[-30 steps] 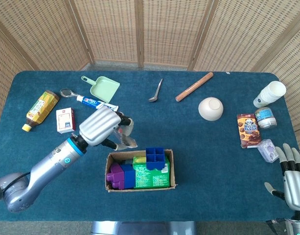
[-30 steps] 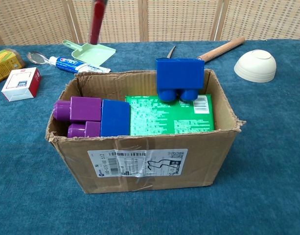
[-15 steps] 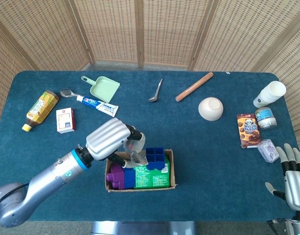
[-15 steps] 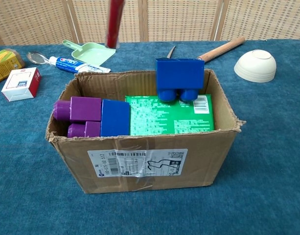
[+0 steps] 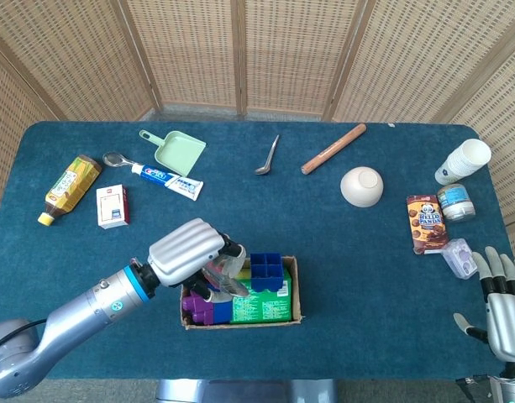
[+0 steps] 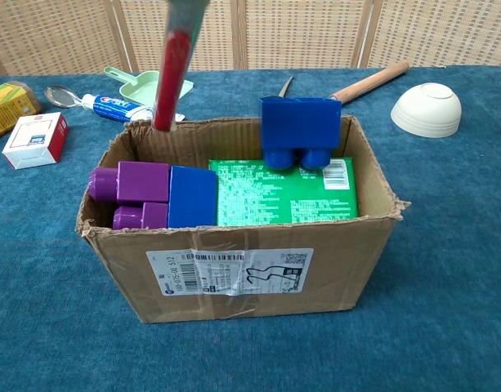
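Note:
My left hand point(image 5: 186, 252) hangs over the left end of an open cardboard box point(image 5: 296, 292) and grips a slim red and whitish object point(image 5: 220, 278). In the chest view that object point(image 6: 172, 69) slants down, its red tip just above the back left rim of the box point(image 6: 234, 261). Inside lie a green carton point(image 6: 283, 192), a purple block point(image 6: 136, 184) joined to a small blue block point(image 6: 193, 196), and a big blue block point(image 6: 299, 131) standing at the back. My right hand point(image 5: 502, 302) hovers over the table's near right corner, fingers spread, holding nothing.
At the back left lie a tea bottle point(image 5: 68, 186), a small white and red box point(image 5: 112, 206), toothpaste point(image 5: 166, 177) and a green scoop point(image 5: 175, 151). A spoon point(image 5: 268, 155), rolling pin point(image 5: 333, 149) and bowl point(image 5: 361, 185) lie further right. Paper cups point(image 5: 463, 159) and a snack box point(image 5: 426, 222) sit at the right.
My left hand has moved right and nearer, from beside the box to above its left end. The red object has come down and tilted toward the box's back left rim. The right hand stays still.

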Tool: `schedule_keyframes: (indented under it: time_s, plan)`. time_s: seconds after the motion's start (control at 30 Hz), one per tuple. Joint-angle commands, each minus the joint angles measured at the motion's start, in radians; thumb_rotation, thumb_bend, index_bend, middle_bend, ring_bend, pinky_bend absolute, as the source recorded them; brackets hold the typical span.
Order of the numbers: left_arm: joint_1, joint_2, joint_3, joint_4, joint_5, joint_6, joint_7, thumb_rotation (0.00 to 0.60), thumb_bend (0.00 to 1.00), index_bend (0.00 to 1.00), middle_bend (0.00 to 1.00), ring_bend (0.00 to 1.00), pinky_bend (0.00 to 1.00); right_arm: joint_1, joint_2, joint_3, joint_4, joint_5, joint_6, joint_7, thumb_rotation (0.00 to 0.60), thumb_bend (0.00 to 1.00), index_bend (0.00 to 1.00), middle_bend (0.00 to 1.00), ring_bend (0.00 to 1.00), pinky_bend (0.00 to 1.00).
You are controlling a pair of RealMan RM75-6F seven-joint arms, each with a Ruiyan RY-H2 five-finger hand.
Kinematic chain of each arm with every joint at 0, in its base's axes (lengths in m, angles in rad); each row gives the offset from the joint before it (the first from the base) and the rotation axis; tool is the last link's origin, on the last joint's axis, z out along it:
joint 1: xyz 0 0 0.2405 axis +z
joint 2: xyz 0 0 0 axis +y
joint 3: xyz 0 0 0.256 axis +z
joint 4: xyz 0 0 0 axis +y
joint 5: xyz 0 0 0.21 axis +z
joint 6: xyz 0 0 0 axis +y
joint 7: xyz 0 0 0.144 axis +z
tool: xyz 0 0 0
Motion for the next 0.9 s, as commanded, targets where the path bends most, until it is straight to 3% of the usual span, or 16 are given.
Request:
schedule_keyframes:
  time_s: [0.03, 0.2, 0.27, 0.3, 0.33, 0.4, 0.47, 0.53, 0.9]
  plan:
    - [-0.006, -0.030, 0.021, 0.016, -0.004, -0.001, 0.024, 0.600, 0.31, 0.73, 0.68, 0.66, 0.90, 0.000, 0.002, 0.000, 0.001, 0.001, 0.000, 0.005, 0.600, 0.00, 0.07, 0.00, 0.00, 0.00]
    - [-0.016, -0.051, 0.046, 0.022, -0.011, -0.025, 0.048, 0.600, 0.31, 0.72, 0.65, 0.61, 0.89, -0.001, 0.006, 0.001, 0.001, 0.002, -0.001, 0.015, 0.600, 0.00, 0.07, 0.00, 0.00, 0.00]
    - [-0.024, -0.035, 0.054, 0.017, -0.008, -0.062, 0.036, 0.600, 0.30, 0.67, 0.49, 0.43, 0.77, 0.000, 0.007, 0.001, 0.001, 0.003, -0.002, 0.016, 0.600, 0.00, 0.07, 0.00, 0.00, 0.00]
    - [-0.028, -0.026, 0.058, 0.019, -0.004, -0.078, 0.035, 0.600, 0.30, 0.62, 0.36, 0.30, 0.67, 0.000, 0.007, 0.001, 0.001, 0.003, -0.002, 0.016, 0.600, 0.00, 0.07, 0.00, 0.00, 0.00]
    - [-0.032, -0.017, 0.060, 0.020, -0.001, -0.091, 0.034, 0.600, 0.29, 0.53, 0.17, 0.12, 0.51, 0.000, 0.008, 0.001, 0.001, 0.003, -0.002, 0.016, 0.600, 0.00, 0.07, 0.00, 0.00, 0.00]
    - [-0.037, -0.003, 0.063, 0.023, 0.005, -0.110, 0.030, 0.600, 0.29, 0.40, 0.03, 0.01, 0.36, -0.001, 0.008, 0.000, 0.000, 0.001, -0.001, 0.015, 0.600, 0.00, 0.07, 0.00, 0.00, 0.00]
    - [-0.034, 0.003, 0.062, 0.023, 0.013, -0.112, 0.018, 0.600, 0.29, 0.28, 0.00, 0.00, 0.24, -0.001, 0.007, 0.000, -0.001, 0.001, -0.001, 0.015, 0.600, 0.00, 0.07, 0.00, 0.00, 0.00]
    - [-0.028, 0.006, 0.061, 0.026, 0.028, -0.100, 0.016, 0.600, 0.28, 0.24, 0.00, 0.00, 0.19, -0.001, 0.007, 0.000, -0.001, 0.002, -0.001, 0.013, 0.600, 0.00, 0.07, 0.00, 0.00, 0.00]
    - [0.018, -0.002, 0.071, 0.057, 0.088, 0.010, 0.085, 0.600, 0.28, 0.23, 0.00, 0.00, 0.12, 0.002, 0.005, -0.003, -0.003, 0.002, -0.009, 0.006, 0.600, 0.00, 0.08, 0.00, 0.00, 0.00]
